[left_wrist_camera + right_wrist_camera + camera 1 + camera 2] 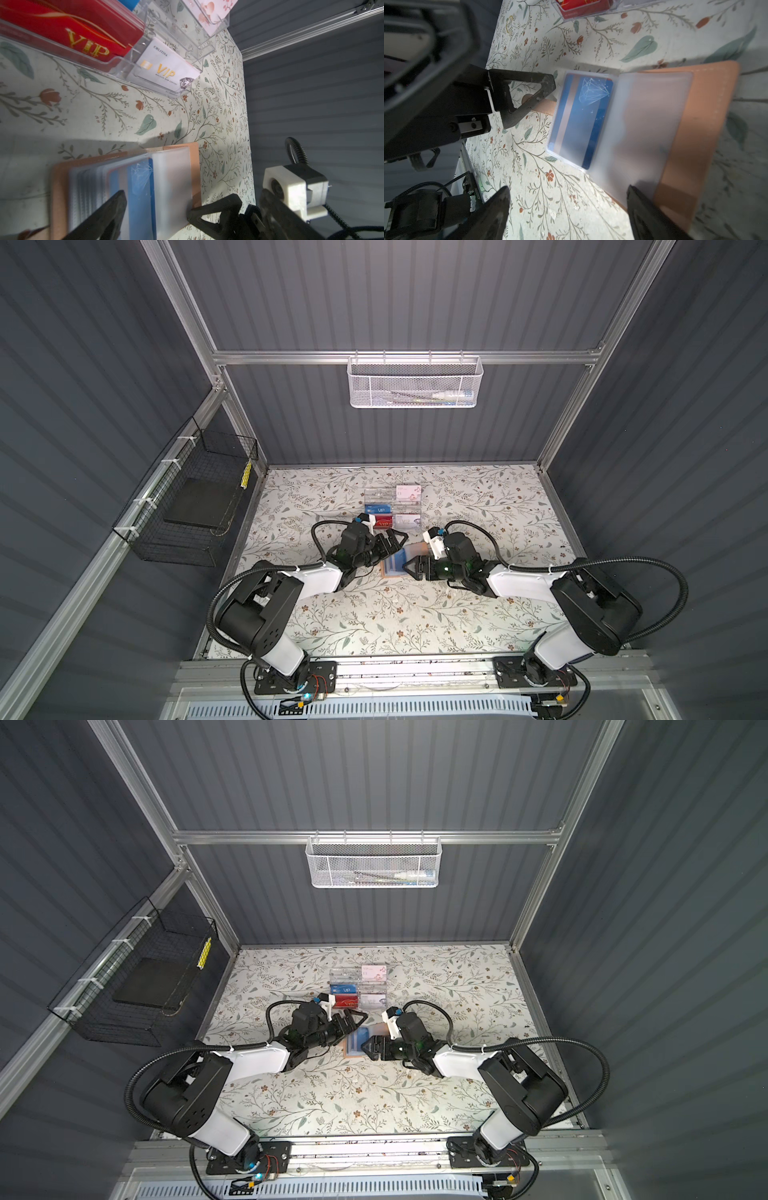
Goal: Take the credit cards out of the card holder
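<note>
left fingers (108, 212): spread, at card holder (699, 128) | right fingers (645, 212): spread, opposite edge

The red card (87, 41) sits in the clear acrylic box (116, 62), in the compartment closest to the left gripper (398, 544). It carries "VIP" in gold letters, and the word also shows on it in both top views. In the next compartment, on the side toward the right gripper (409, 568), a white card (164, 66) reads "CHLITINA" along one edge and "VIP" in gold at its middle. The small print under that is too fine to read with certainty. One compartment farther from the left gripper than the red card, a blue card (379, 510) bears "VIP" in white. Lettering on the flowered card (409, 490), farthest from both grippers, is too small to read.
</note>
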`<control>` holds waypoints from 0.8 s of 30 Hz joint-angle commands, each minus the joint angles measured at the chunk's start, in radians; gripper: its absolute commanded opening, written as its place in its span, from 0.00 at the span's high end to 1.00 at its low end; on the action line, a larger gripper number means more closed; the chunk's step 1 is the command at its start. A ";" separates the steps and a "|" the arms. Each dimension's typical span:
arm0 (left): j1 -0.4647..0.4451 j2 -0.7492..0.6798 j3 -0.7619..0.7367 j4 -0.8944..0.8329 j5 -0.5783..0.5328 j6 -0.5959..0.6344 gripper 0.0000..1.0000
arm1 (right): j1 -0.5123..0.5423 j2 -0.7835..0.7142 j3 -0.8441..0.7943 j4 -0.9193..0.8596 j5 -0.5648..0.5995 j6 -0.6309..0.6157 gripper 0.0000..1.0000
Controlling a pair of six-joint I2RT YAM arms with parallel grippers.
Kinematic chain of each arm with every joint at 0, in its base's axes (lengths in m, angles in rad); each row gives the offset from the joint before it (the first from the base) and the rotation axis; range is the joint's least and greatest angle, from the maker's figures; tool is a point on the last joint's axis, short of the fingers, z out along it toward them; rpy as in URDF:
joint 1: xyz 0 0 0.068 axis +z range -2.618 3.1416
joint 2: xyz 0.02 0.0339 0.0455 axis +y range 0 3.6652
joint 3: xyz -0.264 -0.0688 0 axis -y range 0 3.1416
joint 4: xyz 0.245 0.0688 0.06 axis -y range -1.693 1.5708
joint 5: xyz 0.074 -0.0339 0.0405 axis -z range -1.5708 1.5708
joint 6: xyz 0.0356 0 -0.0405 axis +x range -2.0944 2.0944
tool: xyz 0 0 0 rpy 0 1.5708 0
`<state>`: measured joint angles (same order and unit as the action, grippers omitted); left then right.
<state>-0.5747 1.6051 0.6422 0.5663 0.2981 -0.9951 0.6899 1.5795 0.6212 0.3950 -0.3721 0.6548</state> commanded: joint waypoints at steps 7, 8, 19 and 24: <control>0.003 0.078 -0.028 0.081 -0.003 -0.013 0.00 | 0.002 0.090 0.037 0.100 -0.044 0.010 0.19; 0.003 0.081 -0.032 0.086 -0.003 -0.013 0.00 | 0.003 0.098 0.035 0.111 -0.047 0.012 0.19; 0.033 0.110 -0.089 0.131 0.015 -0.017 0.00 | -0.004 0.182 0.008 0.258 -0.081 0.061 0.26; 0.041 0.113 -0.116 0.165 0.022 -0.023 0.00 | -0.008 0.207 -0.001 0.304 -0.090 0.074 0.32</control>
<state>-0.5430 1.6810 0.5617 0.7757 0.3168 -1.0073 0.6865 1.7641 0.6388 0.6506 -0.4450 0.7139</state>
